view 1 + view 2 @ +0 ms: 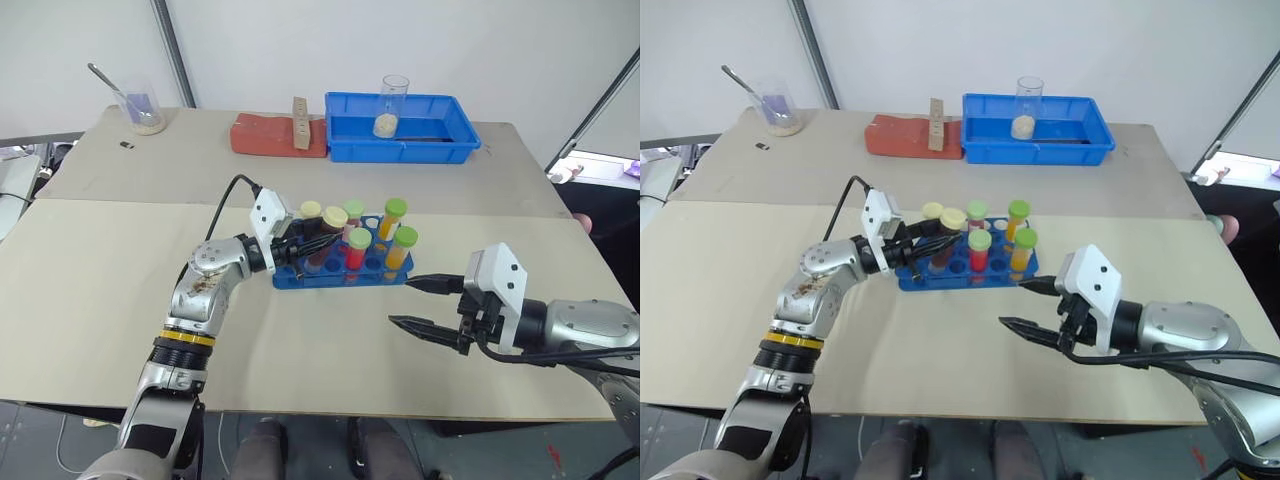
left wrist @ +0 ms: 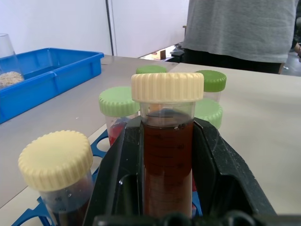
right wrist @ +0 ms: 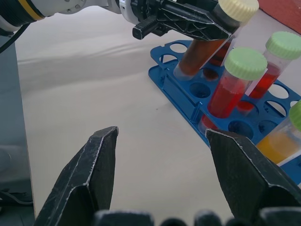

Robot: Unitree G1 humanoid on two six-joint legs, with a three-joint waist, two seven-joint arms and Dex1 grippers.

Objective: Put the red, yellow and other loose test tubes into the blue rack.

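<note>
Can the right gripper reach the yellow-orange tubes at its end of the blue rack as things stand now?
Probably yes. The right gripper is open and empty, beside the blue rack, with bare table between. The yellow-orange tubes stand at that end, while the left gripper holds a dark red tube at the far end.

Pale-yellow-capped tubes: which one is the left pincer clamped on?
The dark red tube standing between the left pincer fingers, its base at a hole of the blue rack. The other pale-capped tube stands free beside it.
</note>
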